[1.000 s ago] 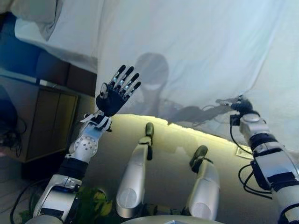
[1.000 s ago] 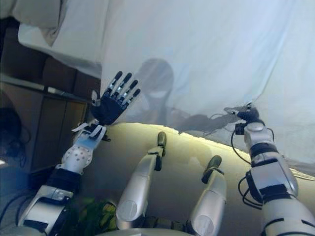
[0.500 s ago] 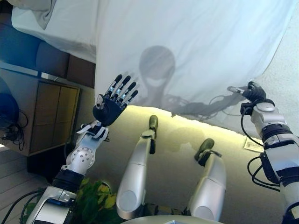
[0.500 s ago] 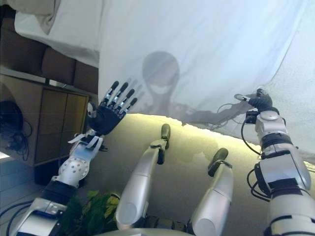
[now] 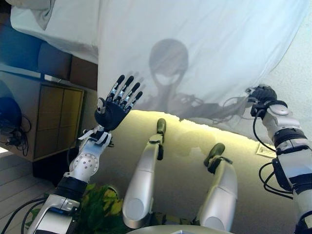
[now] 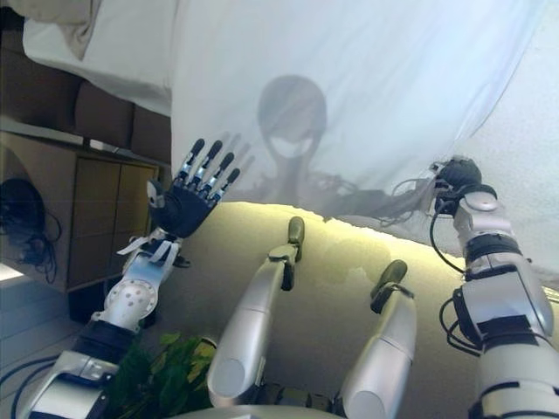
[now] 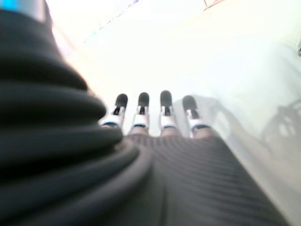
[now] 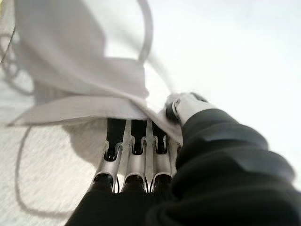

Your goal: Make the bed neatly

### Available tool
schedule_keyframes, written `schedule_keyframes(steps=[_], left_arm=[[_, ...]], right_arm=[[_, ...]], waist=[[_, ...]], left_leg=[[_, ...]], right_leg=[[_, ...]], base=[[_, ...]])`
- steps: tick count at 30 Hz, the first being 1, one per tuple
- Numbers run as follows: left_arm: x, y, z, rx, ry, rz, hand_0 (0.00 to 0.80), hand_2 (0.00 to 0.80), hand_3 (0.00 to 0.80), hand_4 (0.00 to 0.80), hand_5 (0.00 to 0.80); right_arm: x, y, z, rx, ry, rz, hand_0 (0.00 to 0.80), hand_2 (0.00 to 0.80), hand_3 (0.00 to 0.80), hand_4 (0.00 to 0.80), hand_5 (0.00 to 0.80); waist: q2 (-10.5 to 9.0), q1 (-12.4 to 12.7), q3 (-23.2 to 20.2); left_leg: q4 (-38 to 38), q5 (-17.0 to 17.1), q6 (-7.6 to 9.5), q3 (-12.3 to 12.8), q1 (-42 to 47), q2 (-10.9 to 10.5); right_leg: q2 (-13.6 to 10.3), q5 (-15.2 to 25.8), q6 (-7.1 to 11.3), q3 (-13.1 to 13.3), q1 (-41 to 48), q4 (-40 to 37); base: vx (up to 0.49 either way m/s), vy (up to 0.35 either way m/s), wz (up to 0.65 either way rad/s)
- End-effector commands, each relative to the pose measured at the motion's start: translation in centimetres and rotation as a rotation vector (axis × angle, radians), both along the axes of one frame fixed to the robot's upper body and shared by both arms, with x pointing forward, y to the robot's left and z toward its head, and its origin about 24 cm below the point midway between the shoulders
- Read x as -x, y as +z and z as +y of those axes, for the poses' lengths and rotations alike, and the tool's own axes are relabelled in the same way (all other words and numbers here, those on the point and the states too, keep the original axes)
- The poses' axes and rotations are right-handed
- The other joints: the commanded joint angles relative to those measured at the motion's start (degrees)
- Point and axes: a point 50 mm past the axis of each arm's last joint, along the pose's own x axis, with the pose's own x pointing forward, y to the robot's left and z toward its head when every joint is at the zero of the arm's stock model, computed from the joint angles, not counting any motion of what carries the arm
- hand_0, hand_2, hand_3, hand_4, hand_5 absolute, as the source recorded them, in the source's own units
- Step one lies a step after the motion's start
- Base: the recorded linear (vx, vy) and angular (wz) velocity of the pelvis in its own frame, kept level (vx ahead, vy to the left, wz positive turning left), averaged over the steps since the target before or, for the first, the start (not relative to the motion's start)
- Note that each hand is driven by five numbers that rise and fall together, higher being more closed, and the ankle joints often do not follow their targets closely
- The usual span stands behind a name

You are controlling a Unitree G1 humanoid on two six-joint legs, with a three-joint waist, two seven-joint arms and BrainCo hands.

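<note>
White sheet (image 5: 204, 44): thin, smooth cloth, lying spread over the bed from 12 o'clock across the view, lower hem ragged above a pale mattress side (image 5: 185, 161). Right hand (image 5: 263, 93), at 3 o'clock: thumb and fingers (image 8: 134, 141) pinch the sheet's edge. Left hand (image 5: 115, 105), at 9 o'clock: spread, raised beside the sheet, holding nothing. Wooden cabinet (image 5: 46, 122) at 9 o'clock.

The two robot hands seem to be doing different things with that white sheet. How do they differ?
The left robot hand is open, fingers spread and straight, holding nothing; the right robot hand is closed, pinching the edge of the white sheet. The left is raised in front of the sheet's hanging edge and does not grip it; the right lifts the sheet, as its wrist view shows cloth caught between thumb and fingers. Both are held up at similar height.
</note>
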Motion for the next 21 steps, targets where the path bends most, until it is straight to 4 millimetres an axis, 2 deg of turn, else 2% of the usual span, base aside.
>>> schedule_keyframes(steps=[1,13,17,21], left_arm=[[0.0,2.6,-0.7,0.056,-0.04,-0.129,0.0,0.0,0.0,0.0,0.0],[-0.3,2.1,-0.6,0.032,-0.05,-0.097,0.0,0.0,0.0,0.0,0.0],[-0.2,2.0,-0.2,0.017,-0.039,-0.096,0.0,0.0,0.0,0.0,0.0],[-0.2,2.2,0.2,0.007,-0.021,-0.104,0.0,0.0,0.0,0.0,0.0]], right_arm=[[-0.8,1.0,1.1,0.0,0.07,-0.032,0.8,0.8,0.8,0.8,0.8],[0.1,-1.2,0.6,-0.031,0.053,0.036,0.8,0.8,0.8,0.8,0.8],[0.9,-2.6,0.2,-0.039,0.039,0.082,0.8,0.8,0.8,0.8,0.8],[2.4,-4.8,-1.0,-0.039,-0.016,0.156,0.8,0.8,0.8,0.8,0.8]], waist=[[2.39,1.48,0.43],[0.68,0.86,0.43],[-0.12,0.57,0.43],[-1.09,0.01,0.43]], left_leg=[[-0.83,-7.15,2.66,0.74,3.92,-4.03],[-2.73,-7.31,2.42,0.2,9.06,-3.13],[-3.98,-6.93,2.16,0.39,10.73,-2.55],[-4.69,-6.93,1.86,0.86,12.26,-1.86]], right_leg=[[3.23,4.26,-1.15,-2.47,-0.5,-1.42],[4.06,5.11,-0.66,-3.22,5.02,-4.92],[4.55,5.73,-0.45,-3.48,6.86,-6.86],[4.88,6.03,-0.31,-3.71,8.59,-8.33]], base=[[-0.006,-0.04,-0.04],[0.011,-0.036,-0.03],[0.038,-0.031,-0.01],[0.026,-0.028,-0.03]])
